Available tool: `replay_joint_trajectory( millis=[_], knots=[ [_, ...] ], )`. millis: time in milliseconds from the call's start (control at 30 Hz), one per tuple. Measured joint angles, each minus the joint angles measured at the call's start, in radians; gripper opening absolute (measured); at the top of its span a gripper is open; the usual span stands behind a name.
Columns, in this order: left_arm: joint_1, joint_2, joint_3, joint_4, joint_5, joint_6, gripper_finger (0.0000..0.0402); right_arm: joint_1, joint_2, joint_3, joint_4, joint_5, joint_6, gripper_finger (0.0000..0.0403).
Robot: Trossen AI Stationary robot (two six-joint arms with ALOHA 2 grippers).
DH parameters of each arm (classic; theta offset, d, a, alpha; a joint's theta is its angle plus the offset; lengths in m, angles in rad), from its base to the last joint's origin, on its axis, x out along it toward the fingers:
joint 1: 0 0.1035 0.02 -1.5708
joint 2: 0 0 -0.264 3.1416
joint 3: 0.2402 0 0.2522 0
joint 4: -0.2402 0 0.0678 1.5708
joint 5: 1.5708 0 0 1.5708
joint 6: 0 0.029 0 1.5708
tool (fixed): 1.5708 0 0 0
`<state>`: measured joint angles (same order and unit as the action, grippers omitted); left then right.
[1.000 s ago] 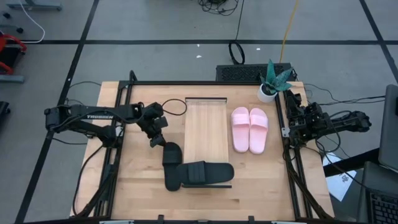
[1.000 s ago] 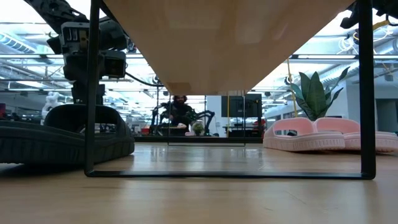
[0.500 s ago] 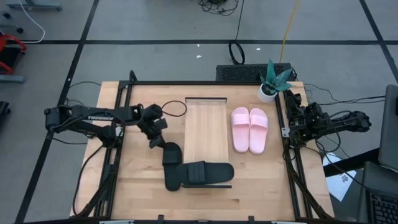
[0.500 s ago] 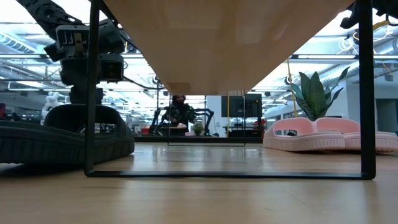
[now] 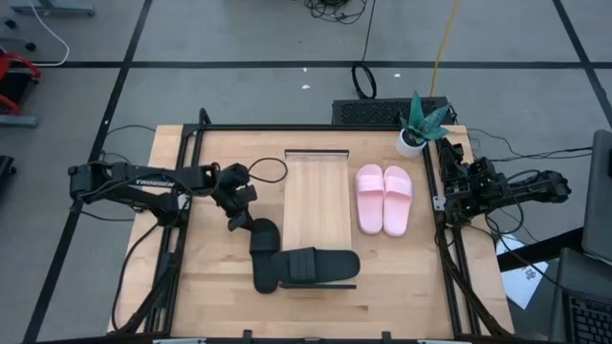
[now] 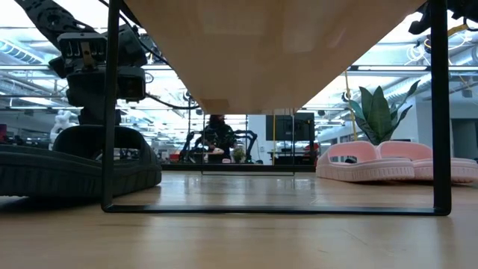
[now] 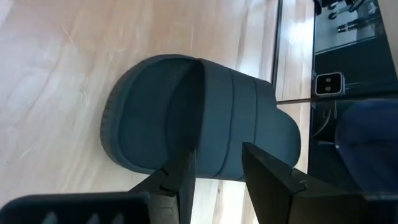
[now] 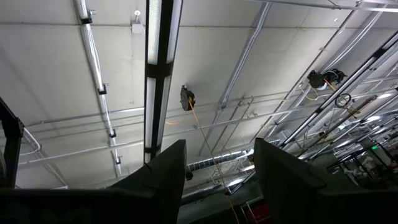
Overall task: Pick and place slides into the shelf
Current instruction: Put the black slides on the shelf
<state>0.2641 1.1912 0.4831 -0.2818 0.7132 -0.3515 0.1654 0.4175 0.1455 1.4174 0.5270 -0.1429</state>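
- Left claw (image 5: 235, 219) has drifted slightly toward the left arm's base and sunk a touch in the low view since a second ago; nothing else has shifted.
- Its fingers (image 7: 180, 177) stand parted and empty, just above the first black slide (image 5: 264, 237), which lies flat on the counter (image 5: 215, 287).
- Second black slide (image 5: 308, 267) lies crosswise at the shelf's near end, partly over its frame.
- Shelf (image 5: 316, 191): planks bare along most of their length.
- Pink slides (image 5: 383, 198) sit side by side just right of the shelf, not yet placed.
- Right claw (image 5: 449, 196) is parked at the counter's right edge, open, pointing at the ceiling.
- Step, my reading: picking up the first black slide. Next: lower, close on the strap, lift clear of the shelf frame.
- Open counter lies left of the slide.
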Motion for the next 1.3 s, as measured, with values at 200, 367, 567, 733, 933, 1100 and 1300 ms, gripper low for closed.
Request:
replay_joint_trajectory(
  millis=[200, 367, 567, 733, 933, 1100, 1300],
  knots=[
    [-0.027, 0.0, 0.0, 0.003, -0.003, -0.001, 0.0127, 0.0, 0.0, 0.0, 0.0, -0.001, 0.0, 0.0178],
    [-0.046, 0.013, 0.0, 0.023, -0.011, -0.004, 0.0127, 0.0, 0.0, 0.0, 0.0, -0.003, 0.0, 0.0178],
    [-0.072, 0.097, 0.0, 0.083, -0.004, -0.009, 0.0127, 0.0, 0.0, 0.0, -0.002, -0.003, 0.029, 0.0178],
    [-0.069, 0.133, 0.0, 0.11, 0.014, -0.01, 0.0127, 0.0, 0.0, 0.0, -0.006, -0.003, 0.052, 0.0178],
    [-0.061, 0.126, 0.0, 0.119, 0.069, -0.02, 0.0127, 0.0, 0.0, 0.0, -0.005, -0.003, 0.053, 0.0178],
    [-0.056, 0.126, 0.0, 0.112, 0.046, -0.024, 0.0127, 0.0, 0.0, 0.0, -0.008, -0.003, 0.053, 0.0178],
    [-0.051, 0.126, 0.0, 0.09, 0.008, -0.013, 0.0127, 0.0, 0.0, 0.0, -0.009, -0.003, 0.053, 0.0178]
  ],
)
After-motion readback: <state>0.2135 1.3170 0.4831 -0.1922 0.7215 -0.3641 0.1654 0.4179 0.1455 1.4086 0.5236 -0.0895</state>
